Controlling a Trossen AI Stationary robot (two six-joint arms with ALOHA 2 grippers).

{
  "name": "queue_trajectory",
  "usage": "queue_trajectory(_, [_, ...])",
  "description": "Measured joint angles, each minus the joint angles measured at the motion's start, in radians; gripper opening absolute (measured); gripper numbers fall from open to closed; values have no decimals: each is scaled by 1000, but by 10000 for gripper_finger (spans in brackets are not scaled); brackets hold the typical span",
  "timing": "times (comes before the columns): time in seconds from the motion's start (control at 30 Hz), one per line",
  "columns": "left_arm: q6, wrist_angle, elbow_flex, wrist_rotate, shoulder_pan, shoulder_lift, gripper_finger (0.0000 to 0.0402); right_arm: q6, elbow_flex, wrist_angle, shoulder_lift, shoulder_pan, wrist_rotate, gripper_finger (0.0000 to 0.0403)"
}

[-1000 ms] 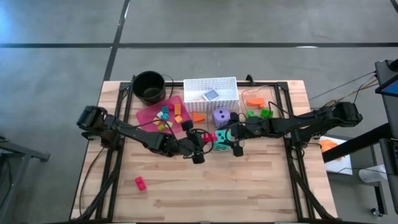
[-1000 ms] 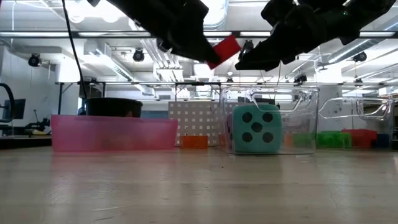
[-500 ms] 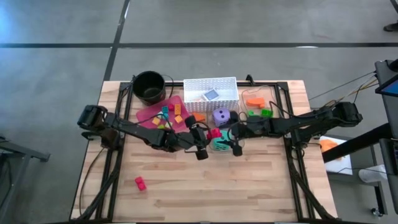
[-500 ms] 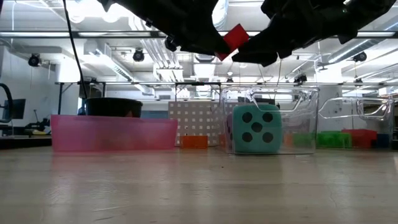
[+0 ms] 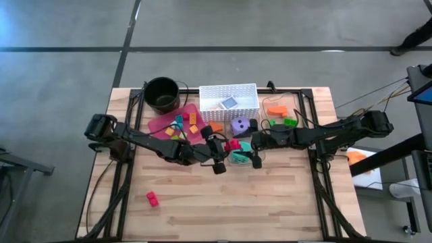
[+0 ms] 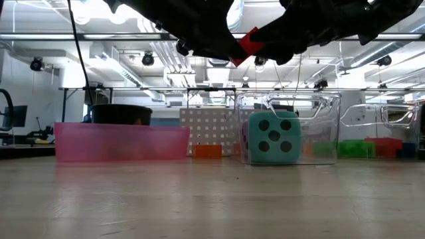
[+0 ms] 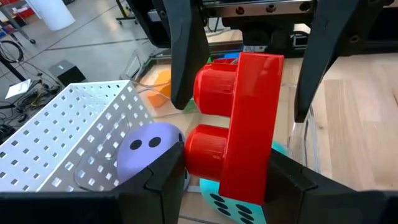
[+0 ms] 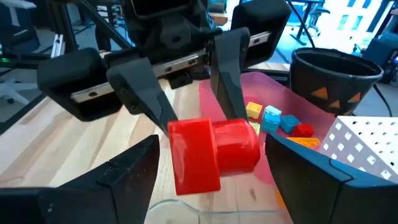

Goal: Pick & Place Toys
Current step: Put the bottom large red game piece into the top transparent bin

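Red brick [image 7: 239,121] sits clamped between the fingers of the left gripper [image 5: 219,150], lifted well above the table [image 5: 270,196]. In the left wrist view its two studs point sideways, toward the basket [image 7: 68,134], so the brick's flat plate stands on edge across the jaws.

Relation that matters: the right gripper [image 5: 255,150] faces the left one head-on at the same height. In the right wrist view the brick [image 8: 214,152] lies straight ahead of the right fingers, centred in their gap, and they stand spread on either side of it without touching. Right gripper holds nothing.

Judgement: this looks like a mid-air handover, left to right. The right arm is placed to close on the brick's free end; the plate's edge-on pose gives it flat faces to pinch.

Below and beyond both grippers, seen from above: tray [image 5: 162,123] with small bricks off the left arm's far side, purple die [image 5: 239,125] and teal die [image 5: 241,155] just under the meeting point, basket [image 5: 228,95] farther on.

Risk: the teal die lies right under the exchange; a slip drops the brick onto it.
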Motion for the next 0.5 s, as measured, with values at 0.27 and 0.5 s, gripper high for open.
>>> queue_trajectory(0.27, [0,1,0,0,0,0,164,0,0,51,0,0,0,293])
queue_trajectory(0.5, [0,14,0,0,0,0,164,0,0,51,0,0,0,293])
